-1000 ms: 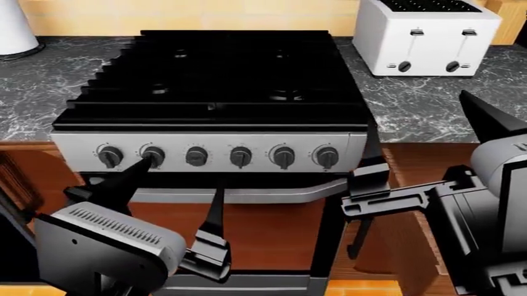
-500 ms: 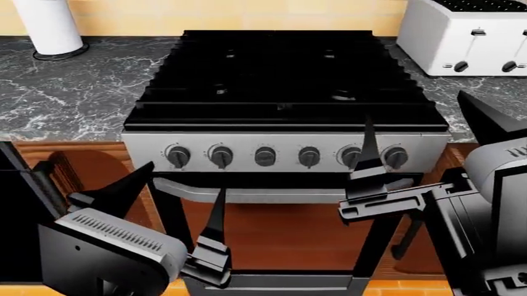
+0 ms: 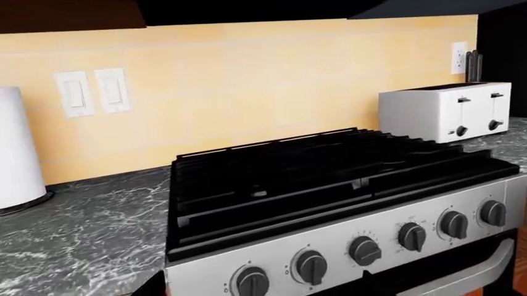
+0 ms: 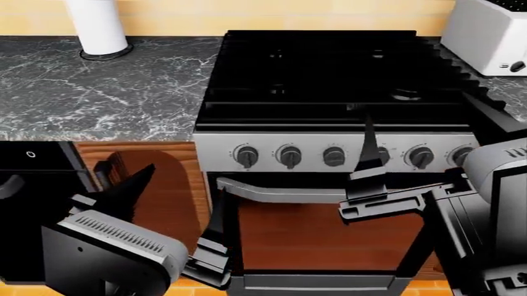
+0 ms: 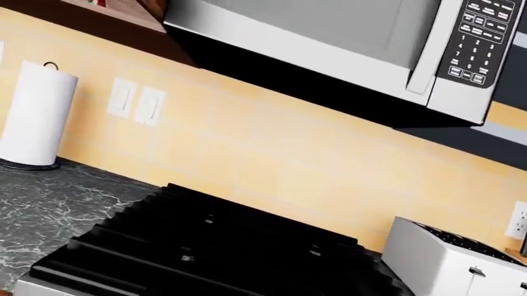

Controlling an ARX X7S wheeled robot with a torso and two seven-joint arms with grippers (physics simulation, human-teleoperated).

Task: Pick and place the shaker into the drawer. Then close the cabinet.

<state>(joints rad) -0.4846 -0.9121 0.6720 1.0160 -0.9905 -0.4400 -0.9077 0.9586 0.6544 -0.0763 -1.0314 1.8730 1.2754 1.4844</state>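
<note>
Search phase, by the look of it: neither shaker nor drawer shows in any view, so their place and look cannot be told. Left gripper [image 4: 177, 216] and right gripper [image 4: 368, 166] both hang spread wide and empty before the stove [image 4: 337, 92]. Next move probably calls for bringing the shaker into view along the countertop [image 4: 99, 92] before any reach.

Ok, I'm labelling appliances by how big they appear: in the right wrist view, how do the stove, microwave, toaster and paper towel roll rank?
1. Microwave and stove: similar, both cropped, unsure.
2. Toaster, cropped.
3. Paper towel roll: close to the toaster.
</note>
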